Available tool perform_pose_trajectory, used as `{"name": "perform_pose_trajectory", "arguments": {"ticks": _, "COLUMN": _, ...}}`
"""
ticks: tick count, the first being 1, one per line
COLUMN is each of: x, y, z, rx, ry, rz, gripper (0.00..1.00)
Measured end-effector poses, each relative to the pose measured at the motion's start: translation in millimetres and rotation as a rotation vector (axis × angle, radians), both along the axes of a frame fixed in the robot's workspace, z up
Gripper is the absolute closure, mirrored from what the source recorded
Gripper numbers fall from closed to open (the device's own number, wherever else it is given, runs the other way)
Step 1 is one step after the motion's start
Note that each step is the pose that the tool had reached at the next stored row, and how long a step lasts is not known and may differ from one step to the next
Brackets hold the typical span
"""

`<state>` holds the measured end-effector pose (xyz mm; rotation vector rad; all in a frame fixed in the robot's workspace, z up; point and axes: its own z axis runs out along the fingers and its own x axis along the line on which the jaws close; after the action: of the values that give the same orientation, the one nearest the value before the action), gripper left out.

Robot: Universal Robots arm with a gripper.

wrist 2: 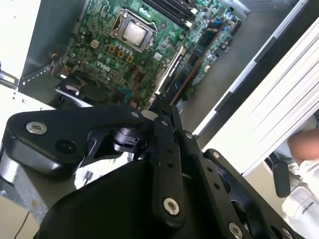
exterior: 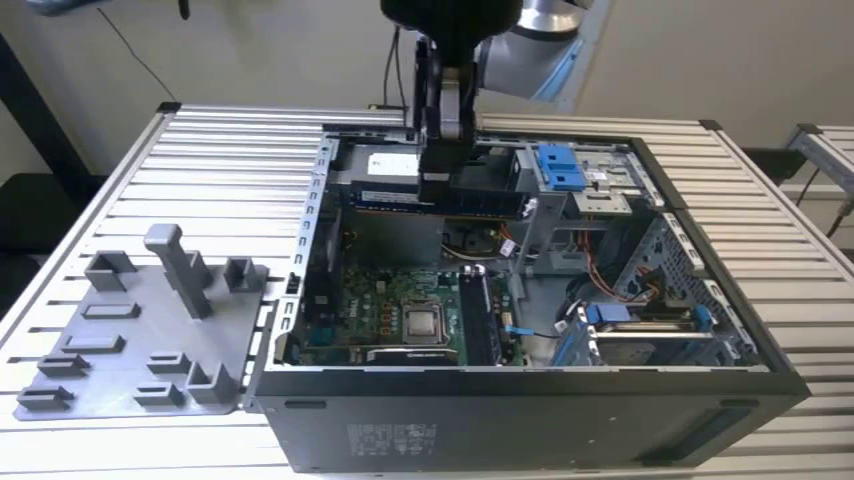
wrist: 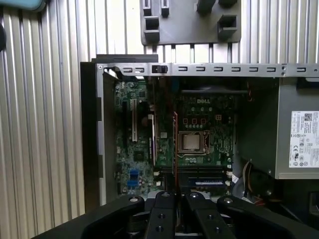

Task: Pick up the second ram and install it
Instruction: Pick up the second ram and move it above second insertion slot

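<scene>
One stick, the second ram (exterior: 400, 198), is clamped between the fingers of the gripper (exterior: 437, 190), and I see it held level over the open computer case (exterior: 534, 410), toward the far end of the case in the exterior view. The board's long side runs across that view, with a row of dark chips facing the camera and the fingers closed on it near its middle.

In both wrist views I get the stick edge-on, as a thin brown line (wrist: 175, 144) (wrist 2: 199, 57) reaching out from the closed fingertips (wrist: 175, 191) (wrist 2: 167, 107) over the green motherboard (wrist: 137, 149). It hangs clear of the board, and it lies crosswise to the dark memory slots (exterior: 478, 322) (wrist: 202, 173) that sit just beside the CPU socket (exterior: 424, 323) (wrist: 191, 142).

Blue drive-bay brackets (exterior: 561, 165) sit in the case at the exterior view's right. A grey holding fixture (exterior: 134, 330) rests on the slatted table (exterior: 80, 180) at the exterior view's left, just beside the case.
</scene>
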<state>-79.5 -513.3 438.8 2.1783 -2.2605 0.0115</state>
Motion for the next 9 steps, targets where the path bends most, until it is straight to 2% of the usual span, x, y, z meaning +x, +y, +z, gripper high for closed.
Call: {"name": "perform_pose_trajectory", "arguments": {"ticks": 9, "x": 21.2, "y": 0.0, "z": 0.0, "rx": 0.0001, "ry": 0.0010, "rz": 0.000, "gripper": 0.86}}
